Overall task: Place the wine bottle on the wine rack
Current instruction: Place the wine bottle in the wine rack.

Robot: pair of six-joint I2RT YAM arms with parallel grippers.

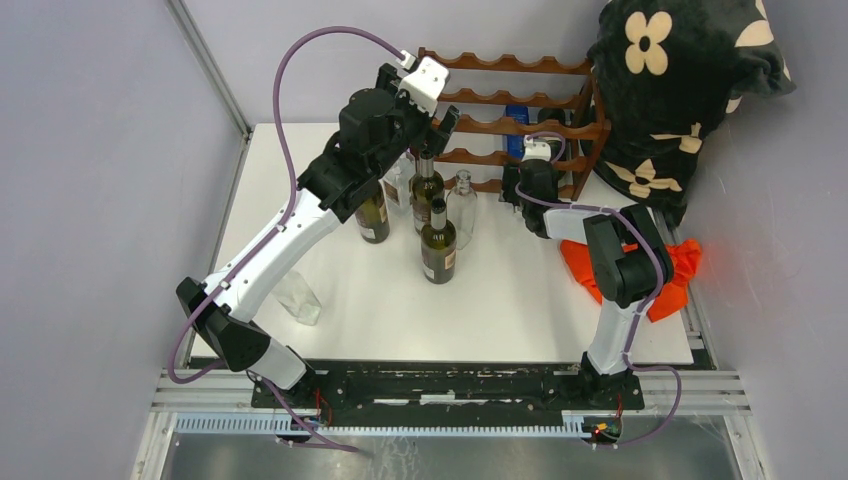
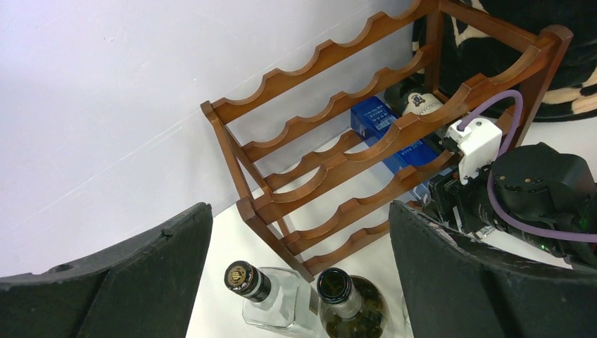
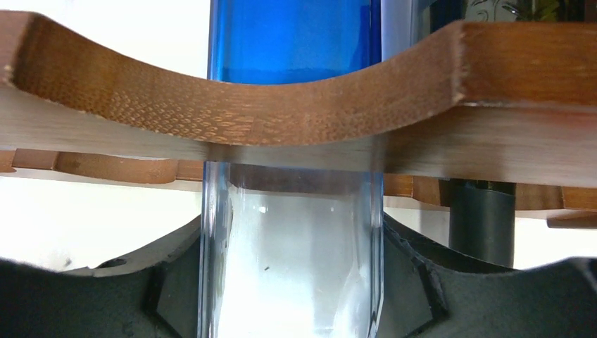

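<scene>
From above: reaches the right gripper (image 1: 522,165) into the right side of the wine rack (image 1: 500,95), where the wine bottle (image 1: 516,125), blue and clear, lies on the lowest tier. Hangs the left gripper (image 1: 437,122) above a cluster of standing bottles (image 1: 438,240) on the worktop (image 1: 520,300), spread wide and holding nothing.

From the left wrist: looks down between two wide-set black fingers (image 2: 120,282) at the mouths of those bottles and the rack's scalloped tiers. Shows white print on the blue label (image 2: 384,120), too small to read. Same for the pale label of a dark bottle (image 2: 421,102) lying just beside it.

From the right wrist: grips the clear glass between half-closed fingers, the blue part crossing the front rail (image 3: 246,120) at its dip. Bears no readable writing here.

Judged as the seating step, nearly done. Calls next for making sure the body sits in the scallops, then easing the fingers apart and drawing straight back — without dragging the glass off the rail.
</scene>
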